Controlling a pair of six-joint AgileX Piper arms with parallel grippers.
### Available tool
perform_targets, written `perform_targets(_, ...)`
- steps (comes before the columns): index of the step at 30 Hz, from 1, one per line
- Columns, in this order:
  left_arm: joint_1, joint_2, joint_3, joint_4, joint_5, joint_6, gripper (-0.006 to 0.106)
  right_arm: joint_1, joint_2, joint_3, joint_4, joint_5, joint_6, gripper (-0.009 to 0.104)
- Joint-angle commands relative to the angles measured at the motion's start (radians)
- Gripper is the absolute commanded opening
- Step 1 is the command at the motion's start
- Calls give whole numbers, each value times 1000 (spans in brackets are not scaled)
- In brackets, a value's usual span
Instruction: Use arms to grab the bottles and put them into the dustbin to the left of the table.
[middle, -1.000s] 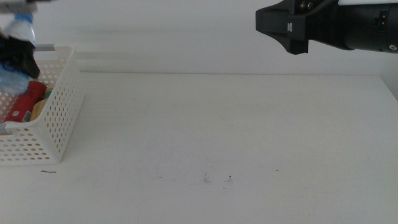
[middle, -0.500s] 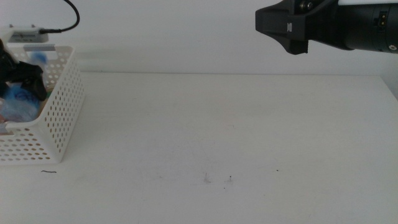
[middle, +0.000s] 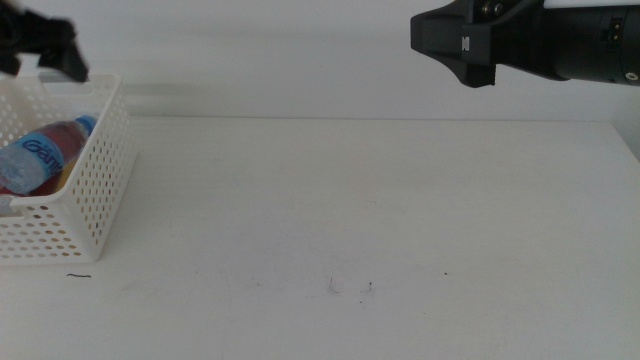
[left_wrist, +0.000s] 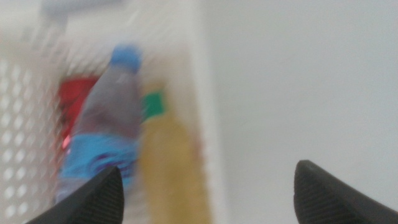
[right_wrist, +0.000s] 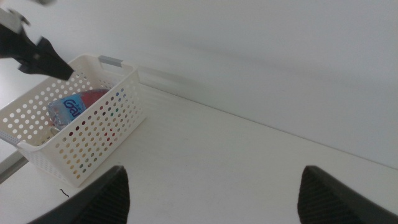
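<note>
The white perforated dustbin (middle: 95, 190) stands at the table's (middle: 360, 200) left edge. Inside it the clear water bottle (middle: 38, 160) with its blue cap lies on top. In the left wrist view the water bottle (left_wrist: 106, 124) rests between the red can (left_wrist: 74, 102) and the yellowish tea bottle (left_wrist: 171, 168). My left gripper (middle: 45, 45) hovers above the dustbin's far rim, open and empty (left_wrist: 211, 196). My right gripper (right_wrist: 217, 199) is open and empty, held high at the back right (middle: 470, 50), far from the dustbin (right_wrist: 93, 146).
A grey handle strip (right_wrist: 111, 60) sits on the dustbin's far rim. Small dark specks (middle: 350, 288) mark the tabletop near the front. A plain white wall runs behind the table.
My left gripper let go of the water bottle and rose out of the dustbin. The bottle now lies inside on the other containers. The right arm has not moved.
</note>
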Motion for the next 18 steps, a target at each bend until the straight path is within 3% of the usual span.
perform_targets(1,-47,-119,89,-18,-88,-36,94,0,-5,-6,-12,-9,-1,81)
perform_targets(6,-187,-427,316,-132,-334,-28,94,0,-5,-6,-12,-9,-1,81)
perform_targets(12,-224,-658,429,-130,-339,-79,94,0,-5,-6,-12,-9,-1,81)
perform_targets(14,-224,-747,485,-96,-368,-102,94,0,-5,-6,-12,-9,-1,81)
perform_targets(18,-225,-940,671,51,-417,-271,94,0,-5,-6,-12,-9,-1,81)
